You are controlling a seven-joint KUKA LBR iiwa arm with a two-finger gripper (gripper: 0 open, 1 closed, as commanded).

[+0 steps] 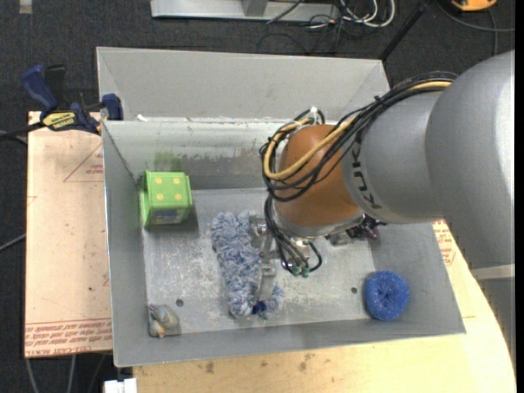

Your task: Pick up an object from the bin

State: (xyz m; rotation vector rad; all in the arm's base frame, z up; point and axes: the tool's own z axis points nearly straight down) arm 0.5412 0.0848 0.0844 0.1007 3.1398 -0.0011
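The arm's gripper (266, 283) sits low on a blue-and-white fuzzy cloth (231, 252) at the centre of the grey bin (180, 281); whether it is closed or apart cannot be told, and the cloth apparently lies unlifted, the pick not yet made.

From my screen the bin (246, 88) reads plain grey, its floor scuffed paler. The cube (167, 198) is bright green with yellow dots on top. The cloth (233, 256) is shaggy, mottled blue and white. The scrubber (386, 294) is solid deep blue. The lump (162, 321) is tan and grey. I see a silver arm (442, 154), an orange cover (315, 178), and yellow and black cables (327, 142).
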